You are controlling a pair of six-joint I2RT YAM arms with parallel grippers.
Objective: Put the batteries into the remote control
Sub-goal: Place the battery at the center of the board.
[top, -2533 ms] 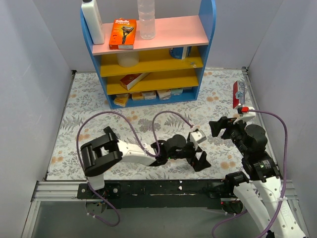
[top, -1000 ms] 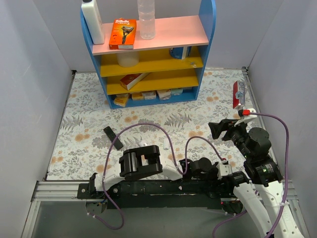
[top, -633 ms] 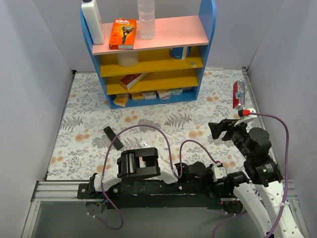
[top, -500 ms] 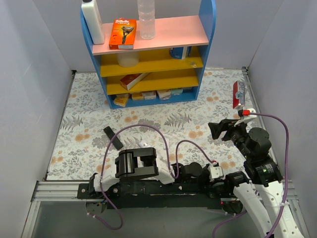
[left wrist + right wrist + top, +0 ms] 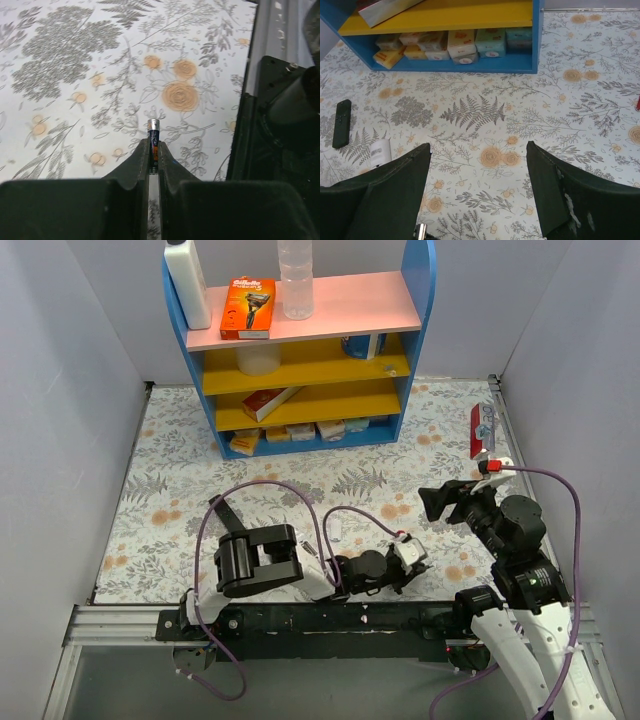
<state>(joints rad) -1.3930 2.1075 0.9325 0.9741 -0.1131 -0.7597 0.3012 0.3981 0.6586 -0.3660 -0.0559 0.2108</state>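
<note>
- The left gripper [image 5: 153, 150] is seen clamped on a slim dark-blue cylindrical battery [image 5: 153, 134]. The battery is pinched between the two black fingertips, and its silvery end juts out past them, away from the wrist.
- The battery is held over the floral-printed table cover [image 5: 75, 60], close to the table's near edge. An orange rose print lies beyond its tip, and a block of black robot hardware [image 5: 280, 130] fills the right of the left wrist view.
- The right gripper [image 5: 477, 150] is shown with its jaws spread wide and nothing between them. It is raised above the cover and faces a blue wooden shelf unit [image 5: 485, 66].
- A flat black rectangular remote control [image 5: 342, 123] lies on the cover at the left of the right wrist view, well apart from both grippers.
- A small white rounded object [image 5: 381, 151] rests on the cover near the remote. What it is cannot be told.
- A row of small cardboard boxes [image 5: 461, 50] is lined up on the bottom shelf of the unit.
- In the top view, a purple cable [image 5: 265, 483] arches up from the folded left arm and over the spot where the remote lies.
</note>
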